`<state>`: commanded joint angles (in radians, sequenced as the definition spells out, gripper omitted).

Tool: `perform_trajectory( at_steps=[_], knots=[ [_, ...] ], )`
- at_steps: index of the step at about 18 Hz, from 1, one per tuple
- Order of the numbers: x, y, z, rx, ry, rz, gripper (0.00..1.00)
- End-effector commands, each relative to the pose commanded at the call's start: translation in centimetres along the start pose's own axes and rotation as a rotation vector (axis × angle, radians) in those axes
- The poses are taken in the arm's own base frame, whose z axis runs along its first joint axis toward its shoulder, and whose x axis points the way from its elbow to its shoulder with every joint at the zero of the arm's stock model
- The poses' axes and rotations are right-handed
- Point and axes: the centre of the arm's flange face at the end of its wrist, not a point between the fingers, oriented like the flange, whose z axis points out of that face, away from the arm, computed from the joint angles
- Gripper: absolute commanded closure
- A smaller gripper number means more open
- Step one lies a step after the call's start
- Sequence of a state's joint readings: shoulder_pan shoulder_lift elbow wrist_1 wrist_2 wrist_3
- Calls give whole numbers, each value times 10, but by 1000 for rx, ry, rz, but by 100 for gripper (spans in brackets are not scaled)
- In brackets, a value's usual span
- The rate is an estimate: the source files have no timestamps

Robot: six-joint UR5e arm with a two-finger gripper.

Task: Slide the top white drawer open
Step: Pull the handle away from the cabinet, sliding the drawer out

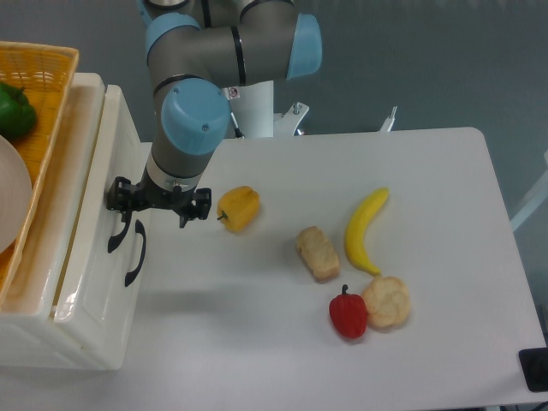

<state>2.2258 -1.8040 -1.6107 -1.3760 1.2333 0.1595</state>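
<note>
The white cabinet [86,282] stands at the table's left edge. The top white drawer [96,214] carries a black curved handle [115,235], and a thin gap shows along its top edge. My gripper [154,214] hangs right at that handle. Its left finger [124,204] sits on the handle's upper end, and the right finger [182,212] stands well apart over the table. Nothing is clamped between the fingers. The lower drawer's handle [135,253] is just below.
A yellow pepper [239,208] lies close to the right of the gripper. Further right are a bread piece [318,253], a banana [365,229], a red pepper [348,313] and a round bun [386,300]. A wicker basket [38,94] with a green pepper sits on the cabinet.
</note>
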Motion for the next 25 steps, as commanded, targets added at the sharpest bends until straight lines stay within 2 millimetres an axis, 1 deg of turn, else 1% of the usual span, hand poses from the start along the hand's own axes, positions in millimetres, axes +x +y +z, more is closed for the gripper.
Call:
perform_trajectory(
  at_steps=[11,18,21,22,25],
  knots=[
    [-7,-3,-6,8,-22,19,0],
    [-30,-5,-15,21,-37,-16,0],
    [-35,-6,-18,25,-38,-13,0],
    [-42,-6,-21,28,-37,-3,0],
    [-45,-6,-22,31,-38,2,0]
  ],
)
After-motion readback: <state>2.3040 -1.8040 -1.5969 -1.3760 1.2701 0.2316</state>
